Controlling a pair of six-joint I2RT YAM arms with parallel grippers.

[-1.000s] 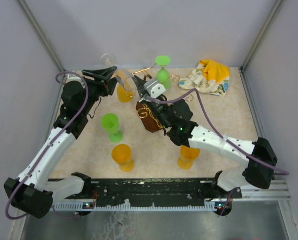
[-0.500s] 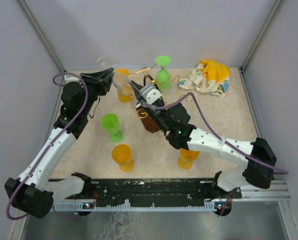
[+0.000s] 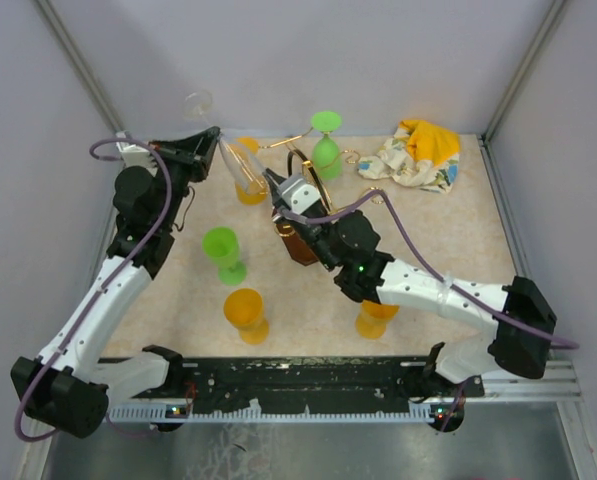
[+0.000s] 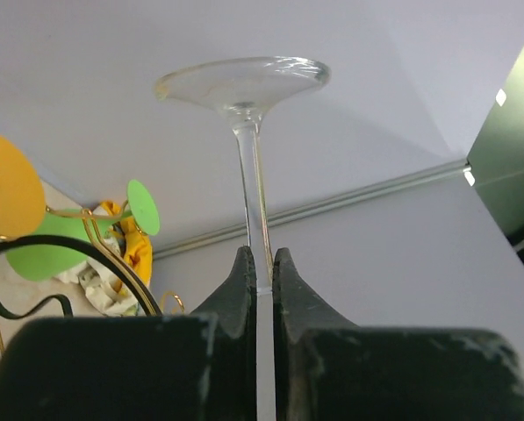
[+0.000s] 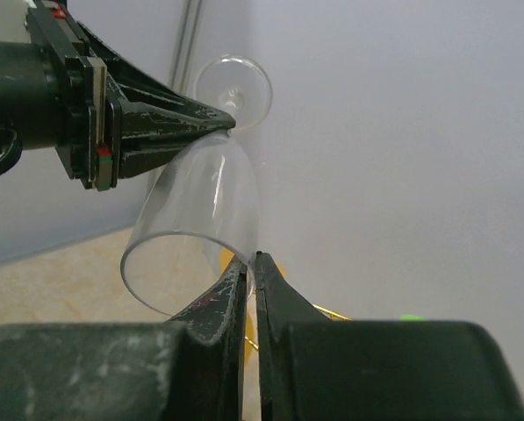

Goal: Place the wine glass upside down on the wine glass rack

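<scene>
Beige speckled table (image 3: 468, 235) with the wine glass rack (image 3: 292, 243) standing about mid-table. Green goblet (image 3: 223, 252) just left of the rack, orange goblet (image 3: 246, 312) front-left, another orange one (image 3: 376, 318) front-right, a third (image 3: 248, 190) back-left, and a crumpled yellow-white cloth (image 3: 418, 155) off to the back-right.

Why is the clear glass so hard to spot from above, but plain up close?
Top view: the glass is see-through, fading into pale wall and table. Left wrist view: stem and foot show sharp against plain wall. Right wrist view: highlights outline its bowl.
</scene>
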